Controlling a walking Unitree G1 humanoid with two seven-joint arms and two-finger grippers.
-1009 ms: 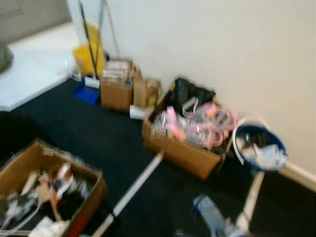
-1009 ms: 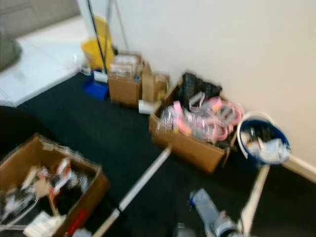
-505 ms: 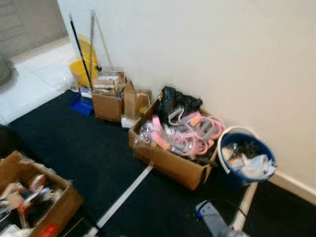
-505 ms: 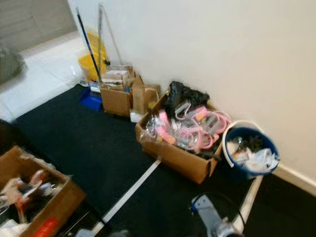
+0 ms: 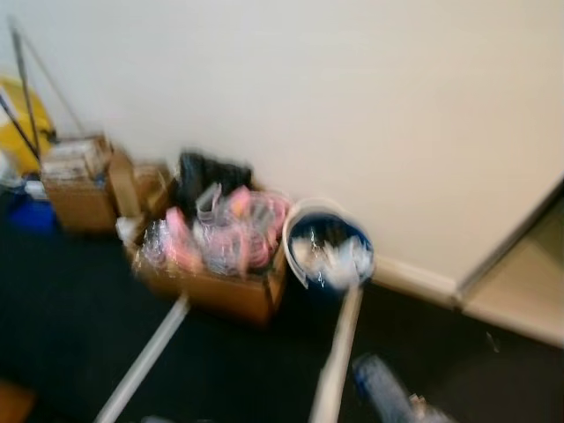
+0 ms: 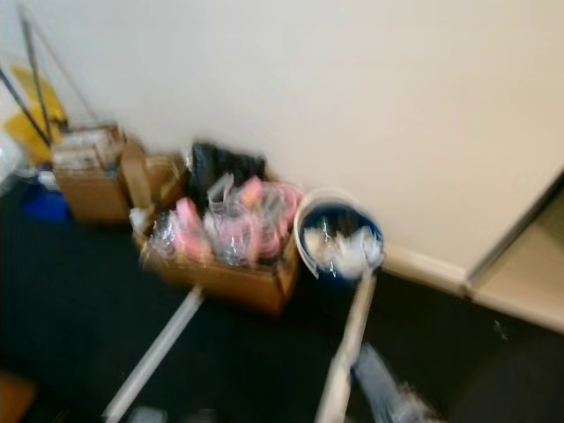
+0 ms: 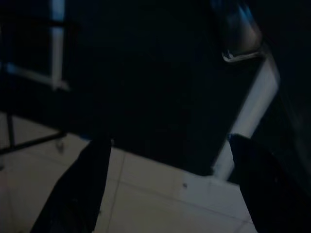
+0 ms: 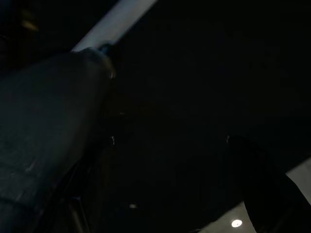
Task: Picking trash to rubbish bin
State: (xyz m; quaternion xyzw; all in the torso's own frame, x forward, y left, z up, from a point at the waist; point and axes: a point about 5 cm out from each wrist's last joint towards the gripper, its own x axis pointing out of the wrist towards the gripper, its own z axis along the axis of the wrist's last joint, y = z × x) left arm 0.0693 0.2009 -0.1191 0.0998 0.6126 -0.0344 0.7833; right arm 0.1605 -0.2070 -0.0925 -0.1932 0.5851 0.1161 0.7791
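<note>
The blurred eye views show a blue rubbish bin with a white rim against the white wall, holding crumpled white trash. My right arm, grey with a blue part, sits at the bottom edge, short of the bin. In the dark right wrist view my right gripper is open, its fingers wide apart with nothing between them. My left gripper is open with nothing in it, hanging over the edge where dark carpet meets pale tiles.
A cardboard box of pink and clear plastic items stands just left of the bin. Smaller boxes and a yellow mop bucket lie further left along the wall. White floor lines cross the dark carpet. A doorway opens at the right.
The camera has swung right, so the bin now sits near the middle and the open box at the near left has left the picture. My right arm keeps its place at the bottom.
</note>
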